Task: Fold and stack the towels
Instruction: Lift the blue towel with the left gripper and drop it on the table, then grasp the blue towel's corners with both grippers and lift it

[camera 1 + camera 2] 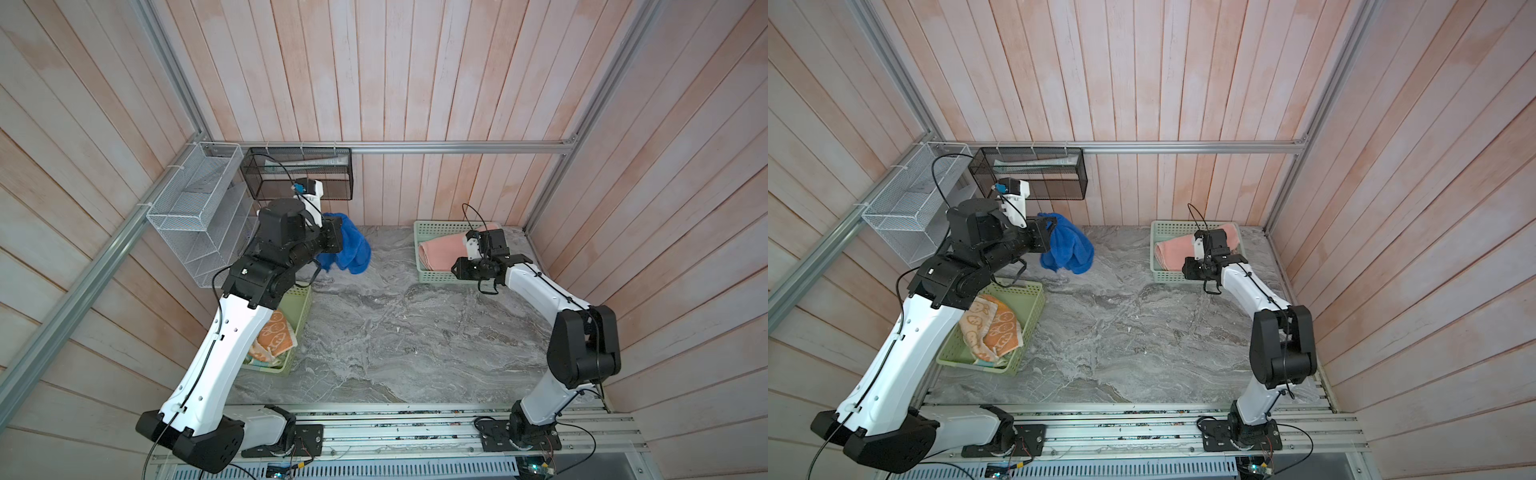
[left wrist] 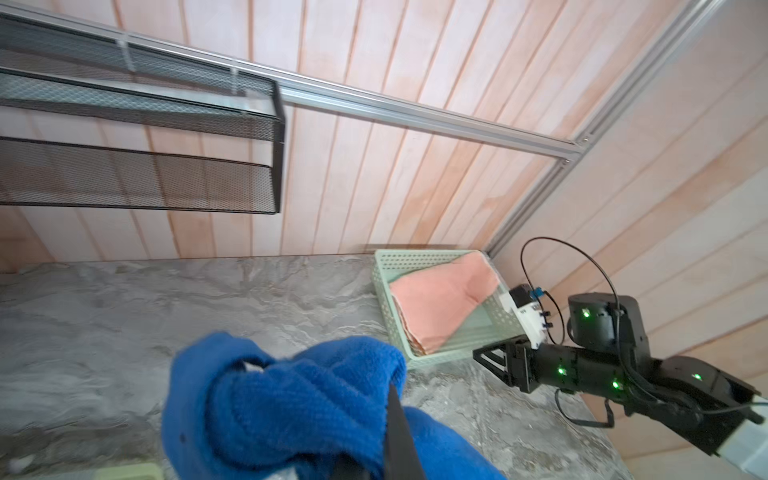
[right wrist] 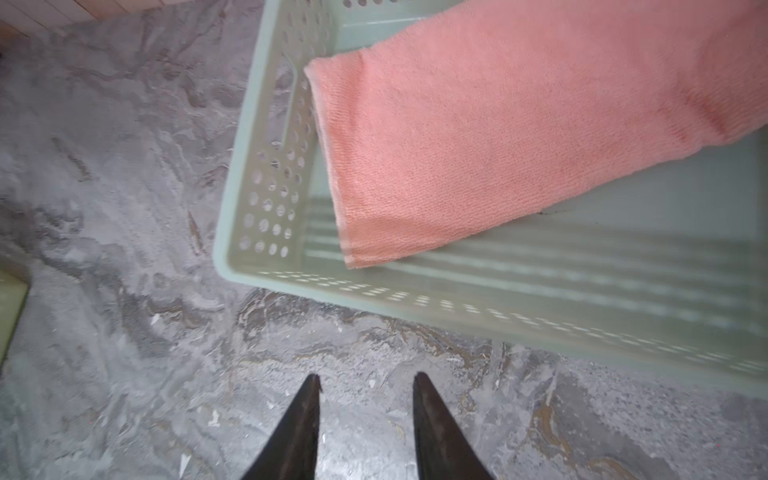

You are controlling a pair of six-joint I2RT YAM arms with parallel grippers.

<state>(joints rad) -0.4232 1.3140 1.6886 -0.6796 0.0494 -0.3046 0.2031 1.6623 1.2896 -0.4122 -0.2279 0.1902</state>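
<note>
Royal-blue terry towel (image 1: 348,247) is bunched in my L pincer (image 1: 1054,233). The jaws are nearly closed on a clump of it, and cloth wraps round the one finger (image 2: 398,432) I can see from the L wrist cam. Rest of it hangs crumpled over the far-left part of the grey marbled tabletop (image 1: 395,332); can't tell whether the lowest fold touches the surface. Black mesh wall shelf (image 1: 297,172) sits just behind & above that pincer, w/ a white wire rack (image 1: 195,216) to its left.

My R pincer (image 3: 368,376) is part-open w/ nothing in it. Both dark fingertips stand apart over bare tabletop, just outside the near wall of the pale green perforated plastic basket (image 3: 257,187) at far right. Plain pink terry towel (image 3: 498,137) lies folded inside that basket, slanted across it, one corner up at the far rim in both top views.

2nd pale green basket (image 1: 1030,305) sits near-left, partly under my L arm. Orange terry towel w/ cream bunnies (image 1: 992,328) lies rumpled in it, and a sliver of teal-and-cream cloth (image 1: 986,362) shows under its near edge. Blue & pink towels are well apart, w/ open tabletop btw them.
</note>
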